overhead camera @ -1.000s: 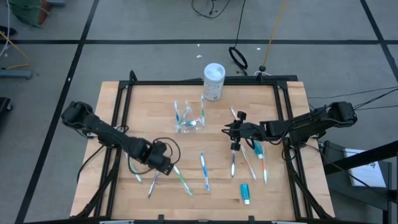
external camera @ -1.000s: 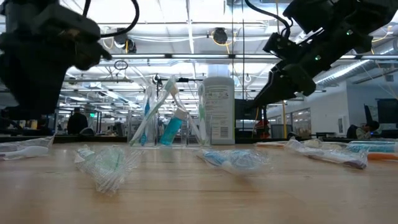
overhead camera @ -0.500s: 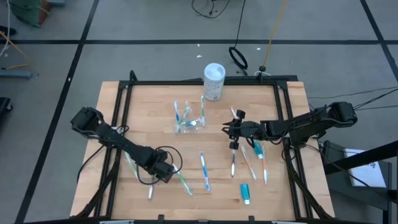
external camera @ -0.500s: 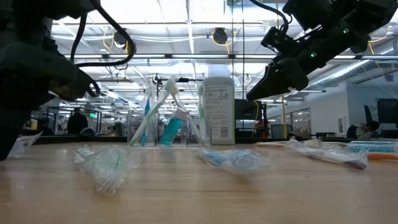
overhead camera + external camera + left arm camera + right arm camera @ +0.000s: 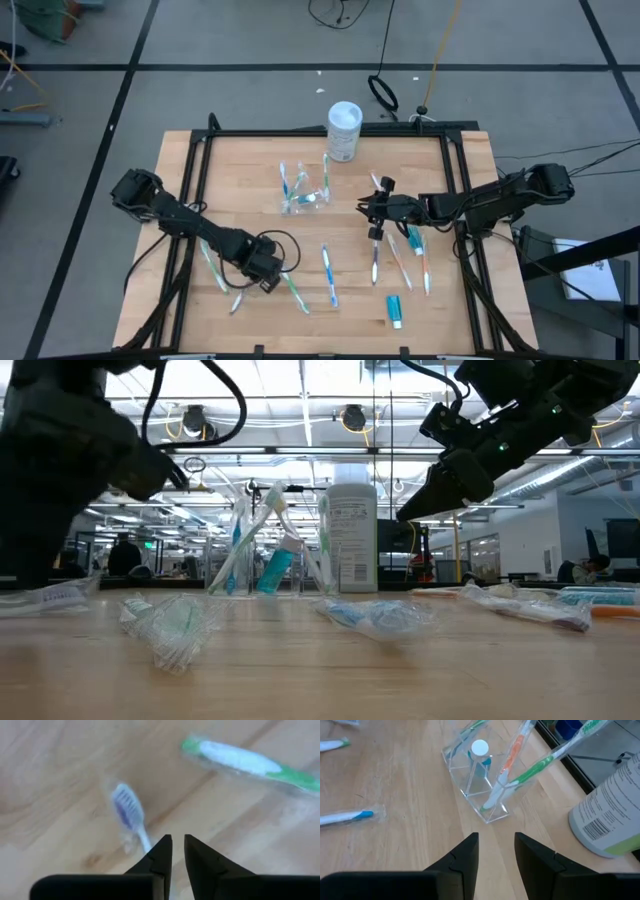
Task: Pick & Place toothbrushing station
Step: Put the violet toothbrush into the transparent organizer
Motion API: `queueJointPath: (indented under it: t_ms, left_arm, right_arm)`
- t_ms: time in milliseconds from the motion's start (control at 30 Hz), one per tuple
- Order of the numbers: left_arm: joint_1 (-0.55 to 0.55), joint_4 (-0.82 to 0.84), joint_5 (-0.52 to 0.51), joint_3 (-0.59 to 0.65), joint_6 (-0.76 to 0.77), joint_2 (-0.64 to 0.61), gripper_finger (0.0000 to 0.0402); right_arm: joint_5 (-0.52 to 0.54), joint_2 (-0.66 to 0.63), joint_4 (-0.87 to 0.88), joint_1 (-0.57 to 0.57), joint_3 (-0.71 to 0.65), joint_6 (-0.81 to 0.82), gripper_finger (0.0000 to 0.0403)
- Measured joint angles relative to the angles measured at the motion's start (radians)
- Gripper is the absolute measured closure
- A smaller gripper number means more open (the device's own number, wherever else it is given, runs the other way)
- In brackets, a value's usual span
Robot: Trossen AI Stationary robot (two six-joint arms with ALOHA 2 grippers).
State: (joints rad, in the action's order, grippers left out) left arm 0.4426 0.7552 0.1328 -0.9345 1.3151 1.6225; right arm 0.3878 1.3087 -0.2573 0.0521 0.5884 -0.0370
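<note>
The white tub (image 5: 615, 815) carries a barcode; its label text is unreadable. The toothbrushing station (image 5: 305, 190) stands mid-table beside it on the wood-plank table (image 5: 250, 170). The left gripper (image 5: 178, 846) hovers over a purple-bristled toothbrush (image 5: 127, 815). The right gripper (image 5: 496, 845) hovers parted, empty, near the station. Behind: a hall with ceiling lights.

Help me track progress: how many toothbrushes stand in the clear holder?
4: an orange one and a green one lean together at one end of the holder, another green one at the opposite end, plus a blue one. Others may be hidden.
</note>
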Motion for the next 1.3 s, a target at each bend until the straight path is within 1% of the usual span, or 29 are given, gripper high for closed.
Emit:
queueJointPath:
  t_ms: [100,167,300,400,533,667,767,900,1100,1200,1300]
  left_arm:
    - [-0.008,0.006,0.009,-0.004,-0.021,-0.014,0.0349]
    - [-0.012,0.005,0.007,-0.006,-0.021,-0.019,0.0341]
    - [-0.012,0.016,-0.008,-0.006,-0.08,-0.015,0.0313]
    - [-0.011,0.02,-0.033,-0.006,-0.088,-0.007,0.0285]
    - [-0.011,0.039,-0.044,-0.006,-0.064,-0.001,0.0253]
    - [-0.004,0.066,-0.083,-0.005,-0.012,-0.002,0.0237]
    - [0.004,0.062,-0.083,-0.005,-0.002,-0.002,0.0239]
    - [0.007,0.063,-0.082,0.005,0.011,-0.002,0.0253]
    - [0.007,0.058,-0.056,0.069,0.077,-0.002,0.0274]
    - [0.007,0.053,-0.062,0.092,0.059,-0.004,0.0281]
    - [0.007,0.044,-0.089,0.103,-0.02,-0.007,0.0297]
  right_arm:
    - [0.0,0.0,0.0,0.0,0.0,-0.001,0.0287]
    - [0.0,0.0,0.0,0.0,0.0,-0.001,0.0287]
    - [0.0,0.0,-0.032,0.0,-0.024,-0.003,0.0287]
    - [0.0,0.0,-0.056,-0.001,-0.042,-0.005,0.0287]
    - [0.0,0.0,-0.122,-0.002,-0.074,-0.006,0.0287]
    - [0.0,0.0,-0.169,-0.003,-0.094,-0.01,0.0287]
    - [0.0,0.0,-0.179,-0.002,-0.097,-0.013,0.0287]
    - [0.0,0.0,-0.18,-0.002,-0.097,-0.011,0.0287]
    - [0.0,0.0,-0.18,-0.002,-0.097,-0.009,0.0287]
    - [0.0,0.0,-0.18,-0.003,-0.097,-0.009,0.0287]
    - [0.0,0.0,-0.18,-0.003,-0.097,-0.011,0.0287]
